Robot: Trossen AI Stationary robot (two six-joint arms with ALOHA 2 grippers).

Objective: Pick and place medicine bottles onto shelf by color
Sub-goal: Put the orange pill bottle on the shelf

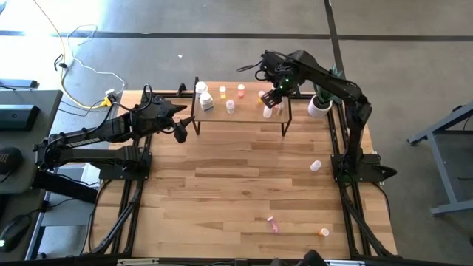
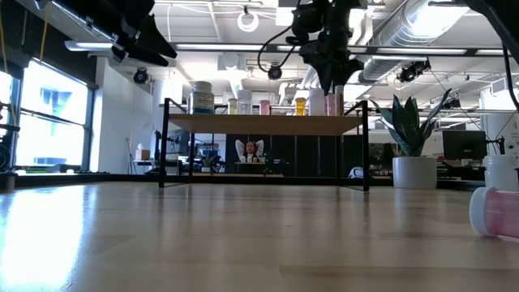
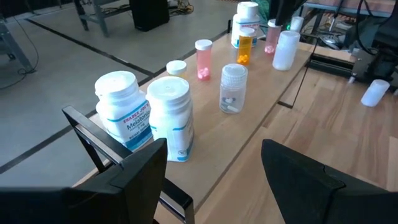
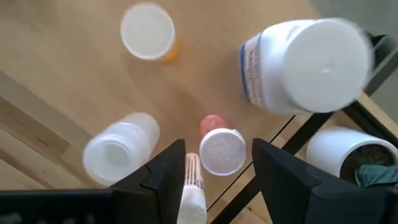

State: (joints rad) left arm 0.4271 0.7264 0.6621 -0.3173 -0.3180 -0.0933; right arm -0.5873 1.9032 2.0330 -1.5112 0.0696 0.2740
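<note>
The light-wood shelf [image 1: 240, 118] stands at the table's far side with several medicine bottles upright on it. Two large white ones [image 3: 171, 121] are at its left end; orange, pink and clear ones [image 3: 233, 87] stand along the middle. My right gripper [image 1: 272, 100] hangs open over the shelf's right end, pointing down. Its fingers stand on either side of a pink bottle with a white cap [image 4: 222, 150] without touching it. That bottle stands on the shelf beside a clear bottle [image 4: 121, 149], an orange one [image 4: 147, 32] and a large white one [image 4: 305, 65]. My left gripper [image 1: 179, 131] is open and empty by the shelf's left end.
A clear bottle [image 1: 316, 165], a pink bottle [image 1: 273, 224] and an orange one [image 1: 324, 232] lie on the table's right and near parts. A white plant pot [image 1: 319, 106] stands just right of the shelf. The shelf's black legs [image 2: 165, 142] stand at its ends.
</note>
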